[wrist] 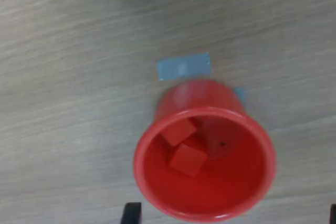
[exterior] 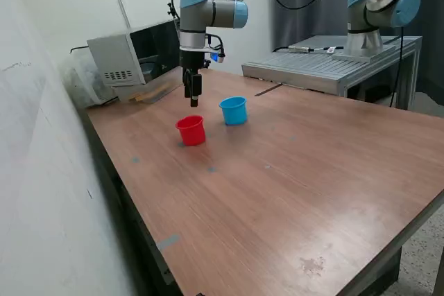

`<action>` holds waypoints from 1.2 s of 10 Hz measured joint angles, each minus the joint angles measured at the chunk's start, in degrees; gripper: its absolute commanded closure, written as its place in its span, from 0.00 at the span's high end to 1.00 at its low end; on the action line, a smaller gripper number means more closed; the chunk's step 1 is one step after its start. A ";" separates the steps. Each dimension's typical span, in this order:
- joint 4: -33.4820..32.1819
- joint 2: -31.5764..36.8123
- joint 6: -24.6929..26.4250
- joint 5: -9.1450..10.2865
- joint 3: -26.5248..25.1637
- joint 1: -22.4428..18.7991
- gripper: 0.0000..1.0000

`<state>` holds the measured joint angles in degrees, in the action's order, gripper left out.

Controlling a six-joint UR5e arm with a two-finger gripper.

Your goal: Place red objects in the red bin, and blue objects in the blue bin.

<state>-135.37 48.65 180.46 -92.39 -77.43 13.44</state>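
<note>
Wood-grain laminate covered the table (exterior: pixel 291 192), and its near stretch in the exterior view carried only a few small bluish marks. Farther in stood the red bin (exterior: pixel 191 130), upright on the tabletop, with the blue bin (exterior: pixel 234 110) just beside it toward the exterior view's right and a little farther back — the two apart, not touching. Above and slightly behind the red bin hung the gripper (exterior: pixel 193 101), pointing down at a slight tilt and clear of the cup's rim. From that view the wide gap between the fingers was hard to make out, and the picture was too small to say whether anything sat between them. The wrist view looked almost straight down into the red bin (wrist: pixel 205 163): two red cubes (wrist: pixel 187 159) lay on its floor, one leaning against the other, both tilted rather than flat. Only the dark tips of the fingers (wrist: pixel 131 212) showed at the picture's edge, set wide on either side of the cup and gripping nothing — so the hand was open and empty. A strip of blue tape (wrist: pixel 184 66) lay on the wood just beside the cup's base. Beyond the cups, near the wall, sat a grey box-like appliance (exterior: pixel 132 53), and at the exterior view's far right a grey metal platform (exterior: pixel 326 67).
</note>
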 measured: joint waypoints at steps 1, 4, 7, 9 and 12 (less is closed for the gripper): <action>2.12 2.10 -0.01 0.03 -0.69 -0.36 1.00; 16.33 18.65 0.37 -0.04 -5.38 -5.88 1.00; 32.02 34.91 2.21 -0.52 -9.40 -12.13 1.00; 41.32 42.80 4.04 -1.22 -11.44 -15.87 1.00; 53.45 48.97 4.79 -1.43 -14.26 -21.30 1.00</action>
<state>-81.92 97.62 185.25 -93.82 -91.68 -7.87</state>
